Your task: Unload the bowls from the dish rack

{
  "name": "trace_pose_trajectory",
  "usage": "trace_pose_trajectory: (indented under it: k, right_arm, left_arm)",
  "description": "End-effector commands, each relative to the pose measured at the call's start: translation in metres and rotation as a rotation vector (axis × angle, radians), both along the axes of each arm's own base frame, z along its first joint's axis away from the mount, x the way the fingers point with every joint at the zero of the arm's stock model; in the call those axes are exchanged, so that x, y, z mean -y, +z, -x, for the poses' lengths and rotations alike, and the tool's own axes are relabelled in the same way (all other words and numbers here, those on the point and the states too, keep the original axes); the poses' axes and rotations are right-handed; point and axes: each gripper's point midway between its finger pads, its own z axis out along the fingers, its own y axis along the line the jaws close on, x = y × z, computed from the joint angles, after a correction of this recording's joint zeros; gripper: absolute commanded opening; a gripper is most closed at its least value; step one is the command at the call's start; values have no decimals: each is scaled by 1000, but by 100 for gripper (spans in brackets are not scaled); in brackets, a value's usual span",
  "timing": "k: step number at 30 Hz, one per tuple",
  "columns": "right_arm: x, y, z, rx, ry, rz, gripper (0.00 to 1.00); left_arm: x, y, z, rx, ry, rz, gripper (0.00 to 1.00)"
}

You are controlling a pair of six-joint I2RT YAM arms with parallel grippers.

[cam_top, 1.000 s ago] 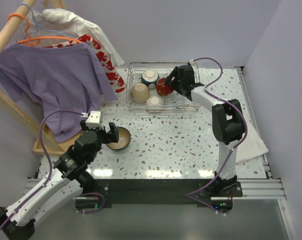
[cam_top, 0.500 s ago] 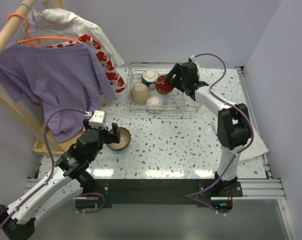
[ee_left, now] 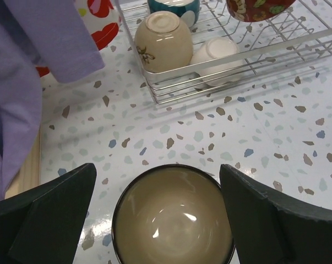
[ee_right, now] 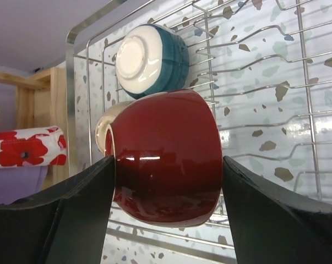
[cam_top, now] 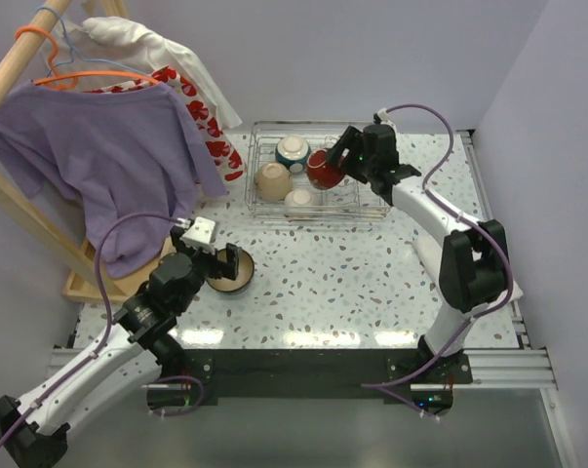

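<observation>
The dark red bowl (ee_right: pixel 166 159) lies on its side between the fingers of my right gripper (ee_right: pixel 168 181), which is shut on it a little above the dish rack (cam_top: pixel 342 216). In the rack remain a teal-and-white bowl (cam_top: pixel 293 149), a tan bowl (cam_top: pixel 273 180) and a white bowl (cam_top: pixel 300 201), all upside down. On the table left of the rack stands a dark-rimmed bowl (ee_left: pixel 174 217) with a pale inside, upright. My left gripper (ee_left: pixel 157 212) hangs open over it, one finger on each side and neither touching it.
A wooden clothes stand (cam_top: pixel 20 58) with a purple shirt (cam_top: pixel 98 146) and a red-flowered cloth (cam_top: pixel 211 127) fills the left side, close to the rack. A white cloth (cam_top: pixel 493 283) lies at the table's right edge.
My right arm has swung its elbow to the right and carried the red bowl slightly right and up over the rack. The left gripper has shifted a little over the bowl on the table.
</observation>
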Motion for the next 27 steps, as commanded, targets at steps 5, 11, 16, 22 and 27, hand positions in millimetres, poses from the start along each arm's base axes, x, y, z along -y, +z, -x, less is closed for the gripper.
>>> trace_pose_trajectory:
  k: [5,11,16,22,27]
  right_arm:
    - [-5,79,34,153,107,-72,0]
    - [-8,85,61,149,168,-113,0]
    - [-7,86,81,147,200,-129,0]
    - [-9,84,98,130,227,-160,0]
    - [-8,84,109,128,238,-178,0]
  left_arm:
    - [39,28,-20,185,-194,-96,100]
    - [65,50,-33,319,-296,-177,100]
    - [89,56,-41,373,-343,-242,100]
    - [118,63,-45,468,-385,-314,100]
    - [145,66,-43,545,-427,-382,100]
